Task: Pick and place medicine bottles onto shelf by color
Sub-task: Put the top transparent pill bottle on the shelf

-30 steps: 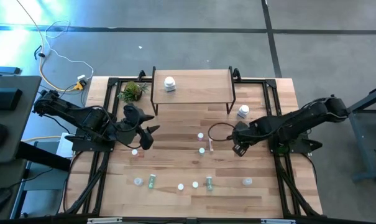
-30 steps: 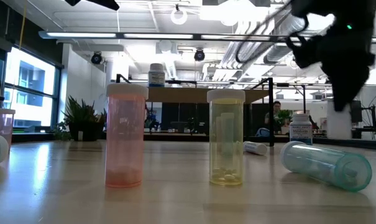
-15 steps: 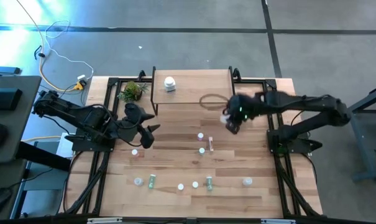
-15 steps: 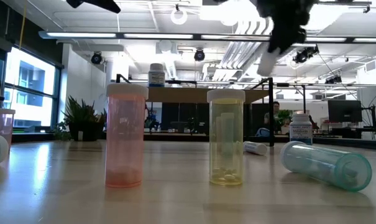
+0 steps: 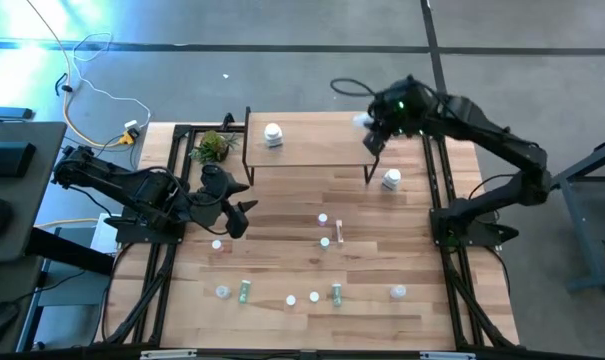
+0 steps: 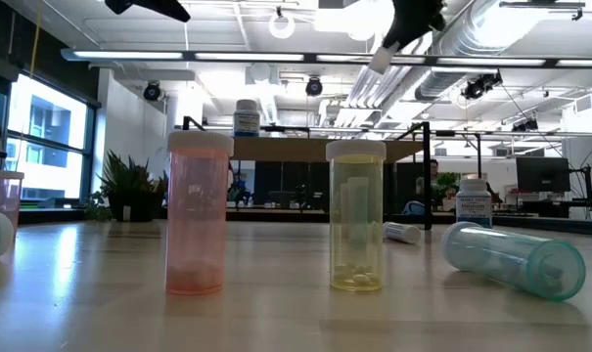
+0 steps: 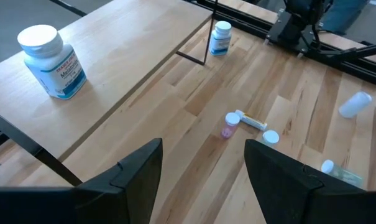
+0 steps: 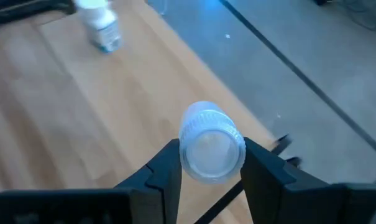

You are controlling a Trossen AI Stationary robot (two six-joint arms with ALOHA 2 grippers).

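My right gripper (image 5: 370,136) hangs high over the right end of the shelf (image 5: 307,145), shut on a small white-capped bottle (image 8: 211,144), which also shows in the low view as a bottle (image 6: 382,61). A white jar (image 5: 273,134) stands on the shelf's left part. Another white jar (image 5: 391,180) stands on the table by the shelf's right leg. Several small bottles (image 5: 325,240) lie and stand across the table's middle and near part. My left gripper (image 5: 232,215) waits open above the table's left side, with nothing between its fingers (image 7: 138,171). My right gripper pinches the bottle between its two fingers (image 8: 166,165), one on each side of the body just behind the ribbed cap (image 8: 194,118). The fingers slant down from the table's right. The bottle is tilted and lifted clear, high above the shelf, its round cap end toward the wrist camera.
A small green plant (image 5: 213,147) sits left of the shelf. In the low view a pink vial (image 6: 196,210) and a yellow vial (image 6: 356,215) stand near the camera, and a teal vial (image 6: 516,256) lies on its side to their right.
My right gripper has risen from the table's middle right and swung toward the far edge, turning as it went, until it stands over the shelf's right end. The white-capped bottle has gone up with it and is lifted clear.
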